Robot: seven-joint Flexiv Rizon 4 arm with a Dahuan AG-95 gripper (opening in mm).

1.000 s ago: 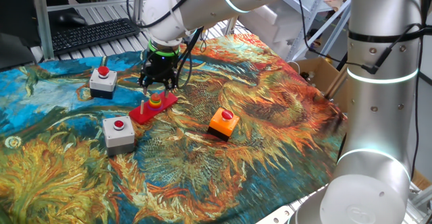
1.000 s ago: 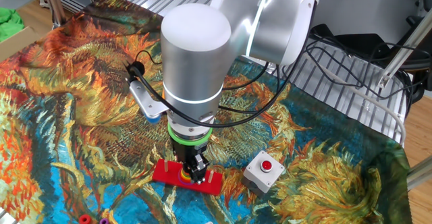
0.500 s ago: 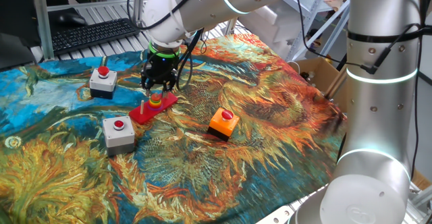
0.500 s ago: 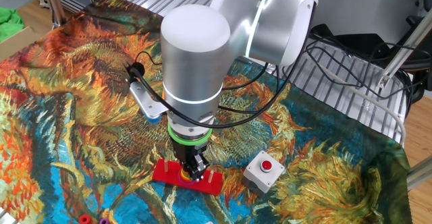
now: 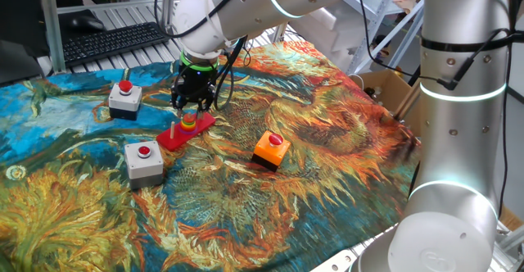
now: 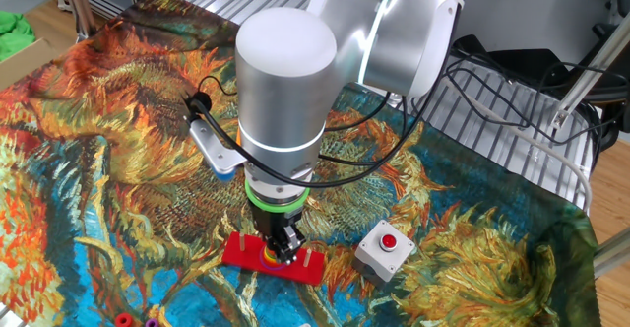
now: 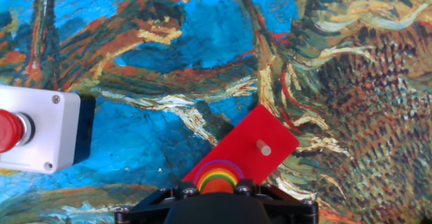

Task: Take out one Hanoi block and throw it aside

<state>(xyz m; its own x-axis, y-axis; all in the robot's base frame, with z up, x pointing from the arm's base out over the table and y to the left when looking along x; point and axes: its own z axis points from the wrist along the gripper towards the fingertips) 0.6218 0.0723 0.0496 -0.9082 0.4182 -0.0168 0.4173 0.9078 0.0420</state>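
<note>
The Hanoi set is a red base (image 5: 175, 137) with pegs and a stack of coloured rings (image 5: 188, 123) on its middle peg. In the hand view the stack (image 7: 217, 177) shows as rainbow rings at the bottom edge, and a bare peg (image 7: 263, 146) stands on the base (image 7: 260, 133). My gripper (image 5: 193, 106) hangs straight over the stack, its fingers spread to either side of the top rings. The other fixed view shows the gripper (image 6: 283, 251) down at the stack (image 6: 267, 259). In the hand view the gripper's fingers show at the bottom edge, on either side of the rings.
Two grey boxes with red buttons (image 5: 125, 97) (image 5: 144, 159) stand left of the set, and an orange button box (image 5: 271, 149) stands to its right. One grey box is close by in the hand view (image 7: 40, 128). Loose rings (image 6: 123, 319) lie at the cloth's near edge.
The gripper has stayed where it was over the ring stack. The stack and base have not moved.
</note>
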